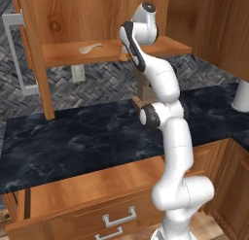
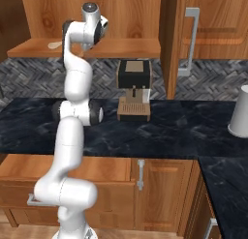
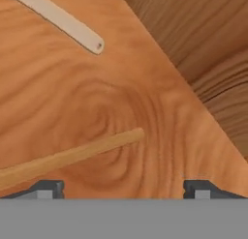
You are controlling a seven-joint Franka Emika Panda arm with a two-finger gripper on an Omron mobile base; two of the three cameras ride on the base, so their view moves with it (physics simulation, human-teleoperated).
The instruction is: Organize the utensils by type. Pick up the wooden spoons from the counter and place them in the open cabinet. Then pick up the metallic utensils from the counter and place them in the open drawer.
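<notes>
From the left base view I see the arm raised up to the open cabinet (image 1: 104,20), with the hand at shelf level near the middle of the shelf. The pale wooden spoon (image 1: 90,48) lies on the shelf to the left of the hand, well apart from it. The drawer (image 1: 92,185) stands open below the counter (image 1: 78,137). I see no metal utensils on this part of the counter.

From the right base view the hand is again up at the shelf, and the pale spoon (image 2: 54,45) lies just left of the arm. A coffee machine (image 2: 134,90) stands on the counter.

In the hand view the gripper (image 3: 124,188) is wide open and holds nothing. The darker spoon (image 3: 72,156) lies flat on the shelf, its handle running between the fingertips and out to the left. I judge both spoons are placed, so the next move is to draw straight back
</notes>
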